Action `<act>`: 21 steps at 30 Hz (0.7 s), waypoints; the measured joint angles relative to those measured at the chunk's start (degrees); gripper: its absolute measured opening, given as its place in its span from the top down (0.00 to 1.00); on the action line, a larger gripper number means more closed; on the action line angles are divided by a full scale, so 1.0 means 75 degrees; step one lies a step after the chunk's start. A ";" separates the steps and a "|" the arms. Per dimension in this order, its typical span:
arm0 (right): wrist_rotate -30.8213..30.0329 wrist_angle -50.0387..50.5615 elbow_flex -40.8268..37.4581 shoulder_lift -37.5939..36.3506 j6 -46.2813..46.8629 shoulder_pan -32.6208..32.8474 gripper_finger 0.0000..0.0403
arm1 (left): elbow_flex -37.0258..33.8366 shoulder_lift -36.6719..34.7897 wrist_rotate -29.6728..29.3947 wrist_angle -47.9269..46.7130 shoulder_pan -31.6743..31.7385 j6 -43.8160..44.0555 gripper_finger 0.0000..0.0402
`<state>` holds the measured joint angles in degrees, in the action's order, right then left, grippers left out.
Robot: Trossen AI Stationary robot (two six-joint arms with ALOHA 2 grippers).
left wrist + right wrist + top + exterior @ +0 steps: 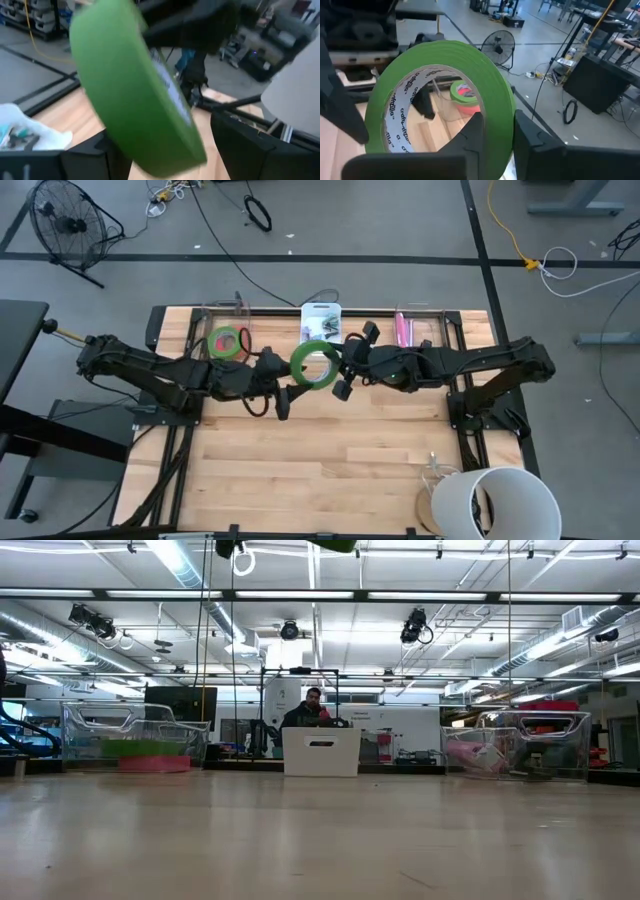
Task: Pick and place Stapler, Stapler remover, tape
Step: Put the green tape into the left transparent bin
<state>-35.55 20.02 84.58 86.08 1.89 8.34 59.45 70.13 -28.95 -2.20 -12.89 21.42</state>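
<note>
The right gripper (345, 367) is closed on the green tape (314, 364), held in the air over the table's (300, 470) far middle. The left gripper (284, 392) is just beside it, fingers spread and touching nothing. The middle of the near half of the table is free.

I see two dark, jointed arms; my right gripper (492, 137) has blocky black fingers (535, 137) with squared edges.
</note>
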 joint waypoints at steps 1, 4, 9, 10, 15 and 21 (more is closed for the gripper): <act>0.0004 0.0003 0.0000 0.0001 -0.0001 0.0001 0.88 | 0.0000 0.0000 -0.0019 0.0115 0.0025 -0.0074 0.37; -0.0003 -0.0135 0.0000 0.0000 -0.0114 0.0036 0.88 | 0.0001 0.0000 -0.0168 0.0371 0.0082 -0.0347 0.38; -0.0003 -0.0085 -0.0001 0.0003 -0.0162 0.0038 0.88 | 0.0001 0.0000 -0.0128 0.0306 0.0166 -0.0424 0.53; -0.0015 -0.0096 0.0000 0.0003 -0.0216 0.0038 0.88 | 0.0001 -0.0006 -0.0053 0.0297 0.0169 -0.0431 0.59; -0.0048 0.0062 -0.0015 0.0003 -0.0271 0.0048 0.88 | 0.0001 -0.0029 0.0463 0.0073 0.0184 -0.0602 0.75; 0.0114 0.0128 -0.0015 0.0023 -0.0572 0.0074 0.87 | 0.0017 -0.0016 -0.0032 -0.0415 0.0271 -0.0770 0.75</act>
<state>-34.69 20.98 84.47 86.26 -2.40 8.90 59.58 70.01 -29.19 -5.31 -10.86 15.64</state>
